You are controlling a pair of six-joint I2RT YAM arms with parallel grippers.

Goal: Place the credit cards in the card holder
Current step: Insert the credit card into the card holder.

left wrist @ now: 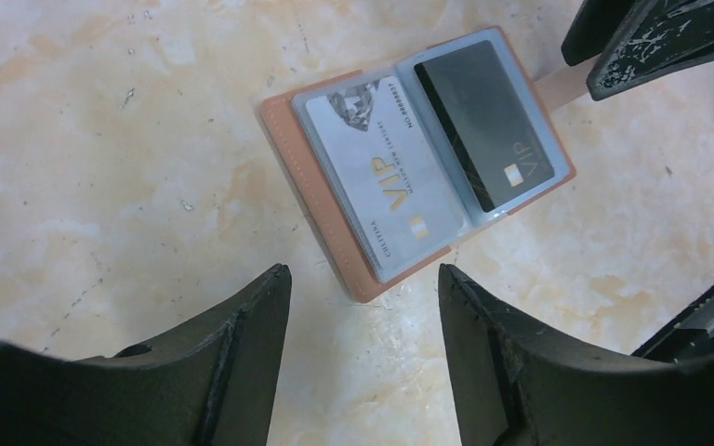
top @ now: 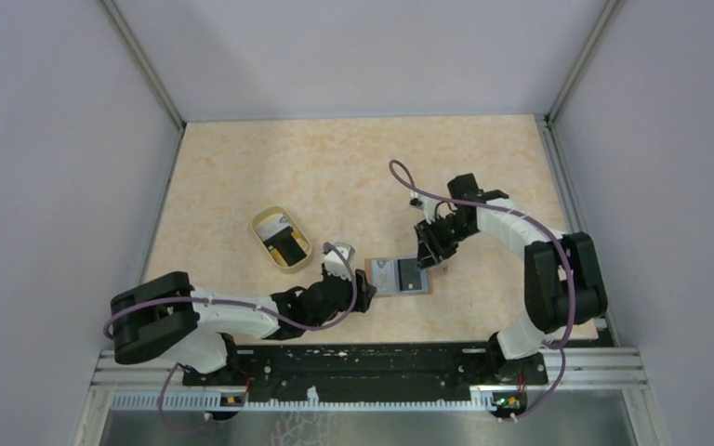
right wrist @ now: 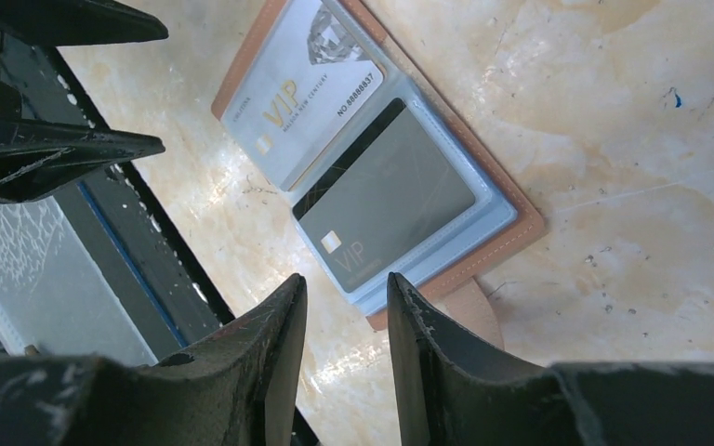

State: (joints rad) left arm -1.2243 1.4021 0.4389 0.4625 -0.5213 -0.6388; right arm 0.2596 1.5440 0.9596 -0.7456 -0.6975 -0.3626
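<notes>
The card holder [top: 373, 266] lies open and flat on the table, reddish-brown outside [left wrist: 284, 125] with light blue sleeves [right wrist: 497, 218]. A silver-white VIP credit card [left wrist: 372, 167] [right wrist: 302, 88] sits in one sleeve and a dark grey VIP card [left wrist: 488, 121] [right wrist: 390, 200] in the other. My left gripper [top: 364, 290] [left wrist: 364, 271] hovers at the holder's left edge, open and empty. My right gripper [top: 428, 255] [right wrist: 347, 279] is just past the right edge, above the closure tab [right wrist: 469, 311]. Its jaws stand a little apart with nothing between them.
A yellowish oval tray stands left of the holder, with something dark and something pale inside. The black mounting rail [top: 372, 358] runs along the near edge. Walls [top: 363, 56] enclose the table on three sides.
</notes>
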